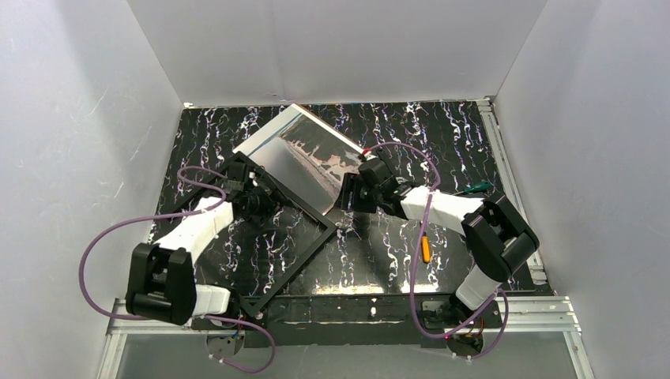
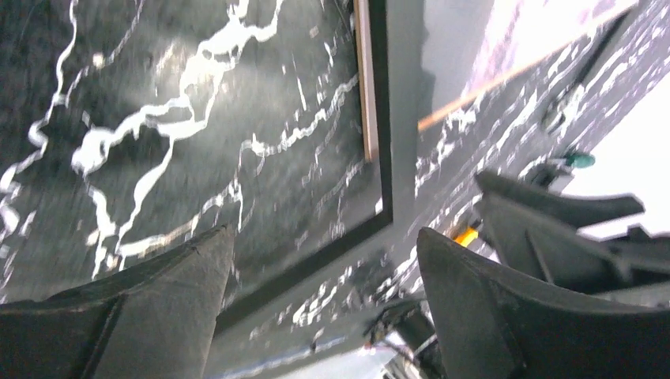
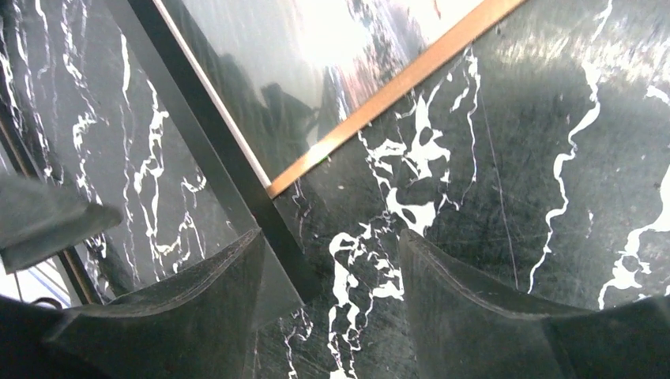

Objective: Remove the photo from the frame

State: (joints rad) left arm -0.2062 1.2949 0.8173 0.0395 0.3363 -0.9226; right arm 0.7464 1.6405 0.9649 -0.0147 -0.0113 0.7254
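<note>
No legible text or labels anywhere

White-and-black arms [image 1: 197, 225] trail purple cables [image 1: 83, 268], ending in black jaws.

light: bright, even | glare: on photo [image 1: 304, 158] | left wrist: motion-blurred
</note>
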